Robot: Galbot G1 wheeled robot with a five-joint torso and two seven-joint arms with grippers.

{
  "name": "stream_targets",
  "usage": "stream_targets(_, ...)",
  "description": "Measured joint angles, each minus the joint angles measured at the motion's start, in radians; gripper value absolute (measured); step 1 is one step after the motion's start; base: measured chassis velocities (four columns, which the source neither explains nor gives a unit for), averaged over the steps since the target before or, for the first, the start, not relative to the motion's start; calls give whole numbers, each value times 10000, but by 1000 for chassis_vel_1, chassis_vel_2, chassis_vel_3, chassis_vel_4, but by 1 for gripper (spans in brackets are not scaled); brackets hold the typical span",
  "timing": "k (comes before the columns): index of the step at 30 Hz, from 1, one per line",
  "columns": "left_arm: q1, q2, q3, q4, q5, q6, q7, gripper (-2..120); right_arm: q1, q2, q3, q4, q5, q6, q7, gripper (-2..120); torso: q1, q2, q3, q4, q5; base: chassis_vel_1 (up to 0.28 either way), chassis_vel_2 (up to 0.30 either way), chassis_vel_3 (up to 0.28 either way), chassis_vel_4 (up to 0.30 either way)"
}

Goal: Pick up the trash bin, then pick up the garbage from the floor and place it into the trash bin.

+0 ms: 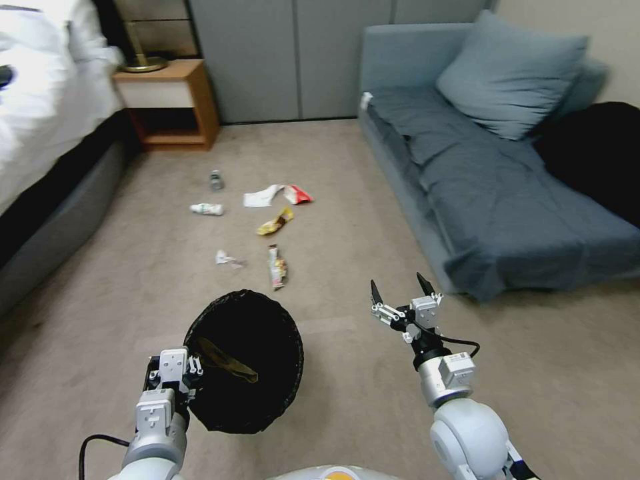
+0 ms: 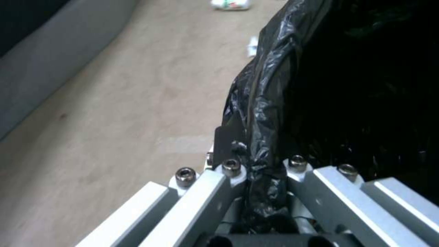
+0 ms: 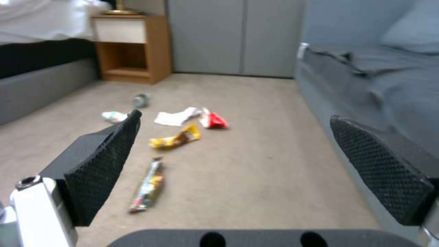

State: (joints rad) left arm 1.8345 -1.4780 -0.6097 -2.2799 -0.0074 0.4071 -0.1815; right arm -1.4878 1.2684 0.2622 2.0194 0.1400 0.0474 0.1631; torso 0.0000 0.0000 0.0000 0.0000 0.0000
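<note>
Left pincer (image 1: pixel 193 365) grips trash bin (image 1: pixel 243 360) rim; right pincer (image 1: pixel 398 291) wide; perhaps seven litter pieces (image 1: pixel 275 222).

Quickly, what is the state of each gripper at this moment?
Left gripper: shut on the trash bin rim.
Right gripper: open, empty, above the floor.

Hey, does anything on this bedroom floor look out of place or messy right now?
Yes. Litter is strewn across the beige carpet: a red wrapper, a yellow wrapper, white paper and a small plastic bottle. The black-lined round bin hangs tilted from the left claw.
</note>
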Motion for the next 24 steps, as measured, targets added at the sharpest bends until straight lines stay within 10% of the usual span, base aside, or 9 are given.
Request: stream_targets(24,-146,5,44,17,-1,-44,-47,1,-174,111,168,-121,-189,889,-245,100,1,0,0,-3,0,77,73,73,70)
